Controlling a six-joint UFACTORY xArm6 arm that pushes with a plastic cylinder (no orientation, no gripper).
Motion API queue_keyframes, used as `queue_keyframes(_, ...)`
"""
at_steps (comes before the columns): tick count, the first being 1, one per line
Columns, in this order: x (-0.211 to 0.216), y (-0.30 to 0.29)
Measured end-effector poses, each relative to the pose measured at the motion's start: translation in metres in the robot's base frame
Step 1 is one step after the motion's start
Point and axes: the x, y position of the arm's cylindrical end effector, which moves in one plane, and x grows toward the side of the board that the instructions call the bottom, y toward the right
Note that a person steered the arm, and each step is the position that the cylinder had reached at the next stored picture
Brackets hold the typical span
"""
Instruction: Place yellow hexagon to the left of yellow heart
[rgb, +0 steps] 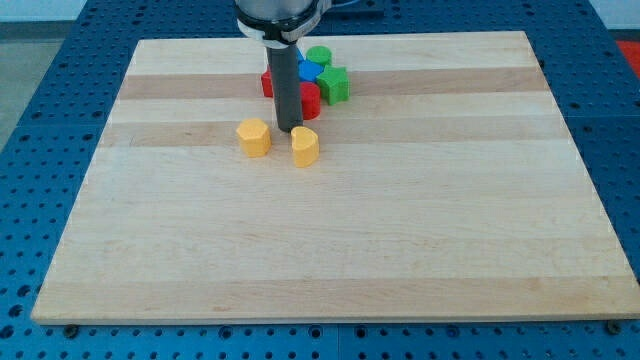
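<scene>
The yellow hexagon (253, 137) lies on the wooden board (330, 240), just left of the yellow heart (305, 146), with a small gap between them. My tip (289, 128) stands just above that gap, slightly nearer the heart, touching neither block as far as I can tell. The dark rod rises from it to the view's top.
Behind the rod sits a cluster of blocks: a red block (310, 100), another red one (267, 83) partly hidden by the rod, a blue block (309, 70), a green star-like block (334, 85) and a green round block (319, 55).
</scene>
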Motion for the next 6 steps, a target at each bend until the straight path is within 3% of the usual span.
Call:
queue_keyframes(2,-0.002,-0.053)
queue_keyframes(4,-0.021,-0.058)
queue_keyframes(6,-0.006,-0.087)
